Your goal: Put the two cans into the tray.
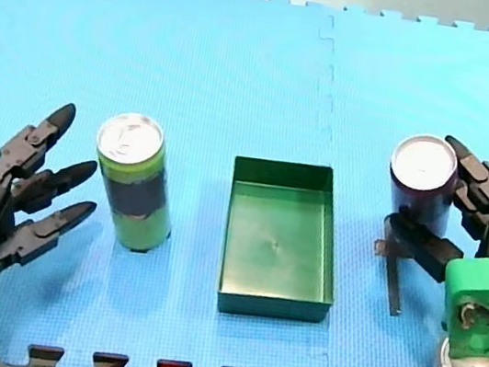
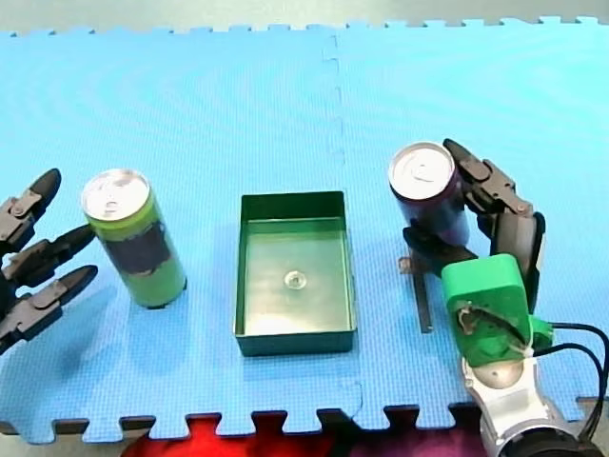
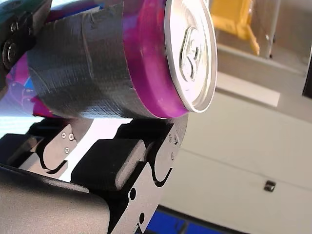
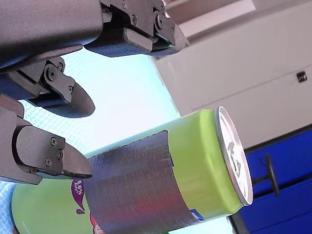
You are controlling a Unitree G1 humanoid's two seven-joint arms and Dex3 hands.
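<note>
R hand is clamped round the purple can, just right of the tray: fingers behind, thumb in front. 1st wrist view adds detail the head views leave dark: a grey tape band round that can, and fingers against its side. L hand is unclenched w/ nothing in it, just left of the green can and apart from it. 2nd wrist view shows that can's tape band close up. Both cans are upright, long axis vertical, tops up. The tray sits between them on the blue mat.
</note>
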